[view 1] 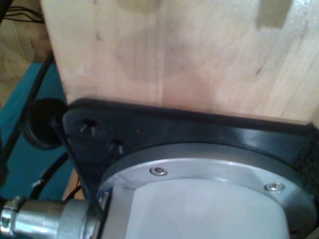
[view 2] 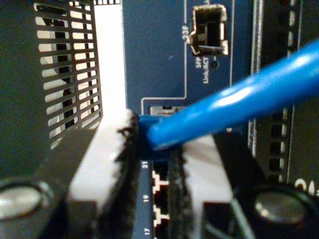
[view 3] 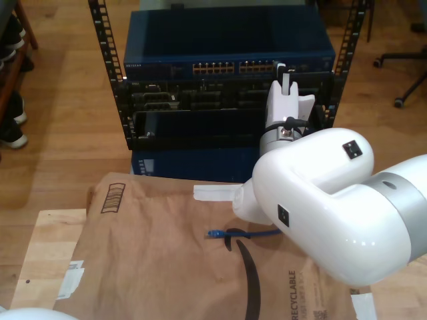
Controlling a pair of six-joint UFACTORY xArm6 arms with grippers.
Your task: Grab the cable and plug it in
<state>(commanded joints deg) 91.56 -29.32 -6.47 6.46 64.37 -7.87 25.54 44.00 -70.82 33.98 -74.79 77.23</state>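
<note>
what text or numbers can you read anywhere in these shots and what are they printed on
"23F", "SFP", "Link/ACT": on the blue switch panel, beside its SFP slot.
"21", "19", "17": port numbers lower on that panel, between my second gripper's pads.
"RECYCLABLE": on the brown paper packaging in the exterior view; a barcode there is too small to read.
White lettering on the blue switch in the rack is too small to read.

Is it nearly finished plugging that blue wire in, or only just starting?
Grabbing looks done: my second end effector is shut on the blue cable, right in front of the blue switch's ports. Whether the plug is seated I can't tell. The cable's other end lies loose on the brown paper.
</note>
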